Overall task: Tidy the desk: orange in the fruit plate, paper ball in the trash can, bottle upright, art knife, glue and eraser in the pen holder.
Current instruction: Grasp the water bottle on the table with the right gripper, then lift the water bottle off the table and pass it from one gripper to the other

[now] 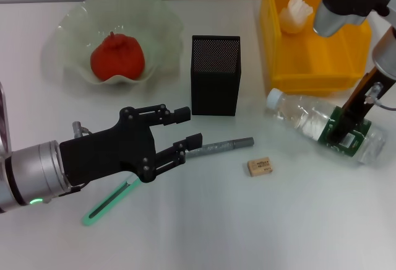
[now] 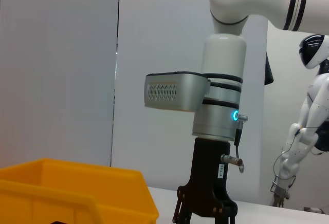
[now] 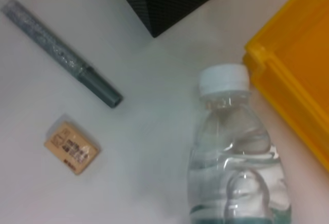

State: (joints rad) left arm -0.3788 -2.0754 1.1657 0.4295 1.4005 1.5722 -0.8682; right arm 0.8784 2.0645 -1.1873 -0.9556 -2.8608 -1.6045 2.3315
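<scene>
Nearest me, my left gripper (image 1: 189, 127) hangs well above the table (image 1: 204, 233) with its fingers apart and nothing between them, the green knife (image 1: 110, 200) lying partly under it and the grey glue stick (image 1: 219, 146) running out from just beside the lower fingertip. The glue's long axis lies nearly across my front, one end toward the left gripper and the other pointing at the bottle (image 1: 312, 121); the knife slants from near-left up under my palm. If I close from here I judge I would catch only air, well above the glue and the knife. The eraser (image 1: 260, 166) sits flat just beyond the glue's far tip. Farther right, my right gripper (image 1: 341, 135) is down at the bottle's labelled middle; whether it is closed on it, I cannot tell. The bottle lies on its side, cap pointing left toward the holder (image 1: 215, 75), base to the right. Righting it could swing the cap into the yellow bin (image 1: 309, 78) just beside it. At the back, the orange (image 1: 117, 56) rests in the plate (image 1: 74, 25) and the paper ball (image 1: 296, 11) in the bin.
</scene>
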